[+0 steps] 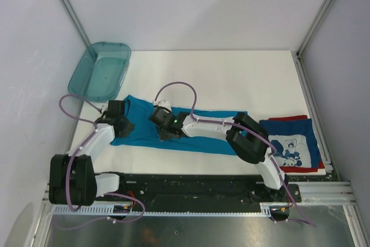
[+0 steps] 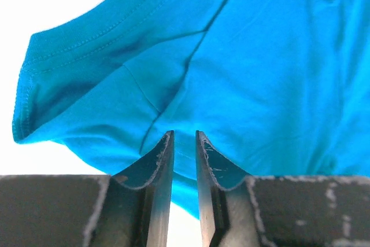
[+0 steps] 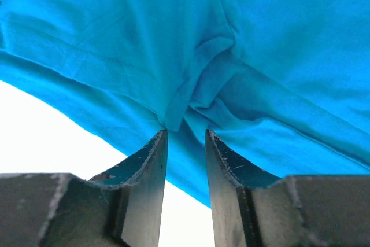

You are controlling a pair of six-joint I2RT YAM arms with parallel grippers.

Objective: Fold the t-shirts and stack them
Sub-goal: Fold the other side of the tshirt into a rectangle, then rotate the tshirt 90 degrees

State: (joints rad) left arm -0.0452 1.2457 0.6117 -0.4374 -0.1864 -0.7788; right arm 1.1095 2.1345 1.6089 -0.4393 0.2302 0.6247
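Top external view: a plain teal-blue short-sleeved cloth t-shirt (image 1: 141, 125) lies in a long band across the white table (image 1: 231, 79), near its front edge.
Second shirt: the folded dark blue t-shirt with white cartoon print and red edge (image 1: 295, 143) lies near its right end.
Bin: a translucent teal plastic bin (image 1: 81, 76) sits at the far left.
Arms: the left gripper (image 1: 119, 124) is at the shirt's left end, the right gripper (image 1: 167, 134) at its middle.
Left wrist view: the jaws are narrowly parted at the hem below the sleeve (image 2: 69, 73); I cannot tell whether they pinch cloth.
Right wrist view: the jaws stand apart and clamp nothing, with puckered cloth (image 3: 208, 67) just beyond the tips.
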